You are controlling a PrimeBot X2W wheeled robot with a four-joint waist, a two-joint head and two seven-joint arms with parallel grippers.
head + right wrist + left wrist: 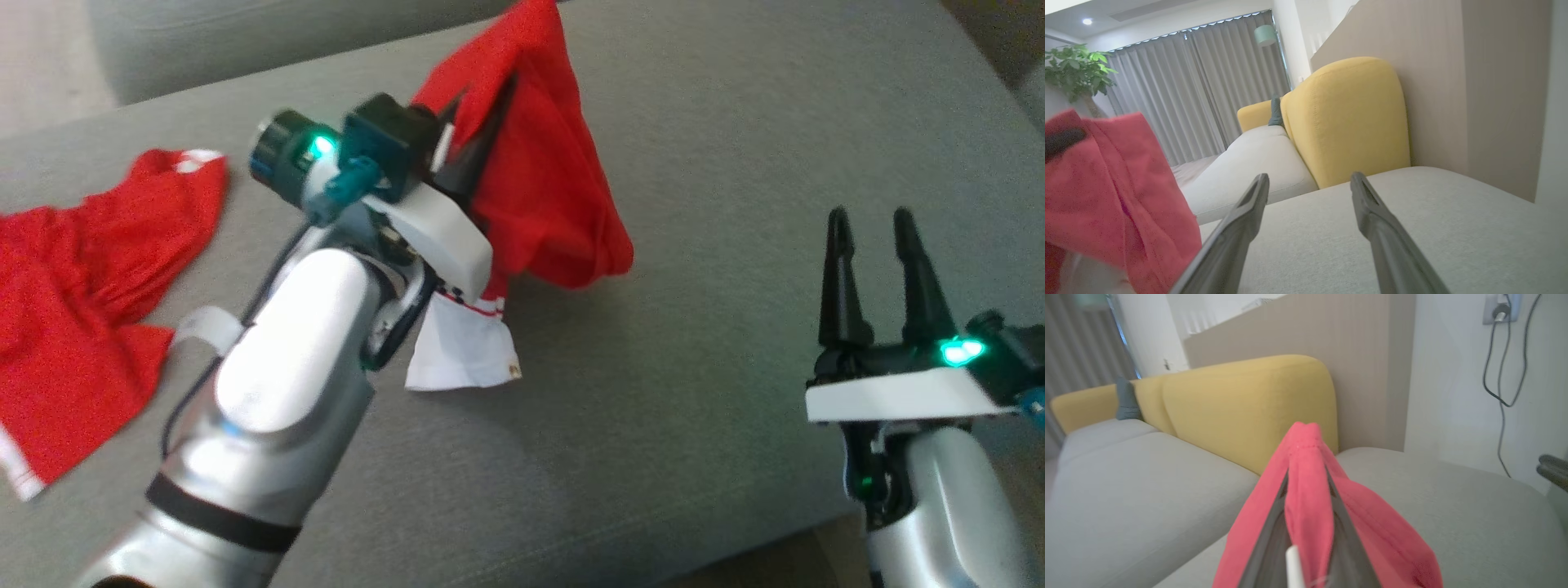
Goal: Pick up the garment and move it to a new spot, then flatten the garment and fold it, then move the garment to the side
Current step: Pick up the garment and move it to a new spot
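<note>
Red fabric of the garment [547, 188] is clamped between the fingers of your left gripper [482, 91]. It hangs from them over the grey sofa seat [735, 122] toward its far edge, with a white part dangling lowest. Your right gripper [869, 216] stands with fingers spread and empty near the seat's front right corner, well apart from the garment. Another red cloth [90, 269] lies at the left edge.

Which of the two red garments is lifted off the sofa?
The garment near the middle, pinched in the left gripper and hanging with a white part below. The other garment lies spread on the grey sofa at the left.
</note>
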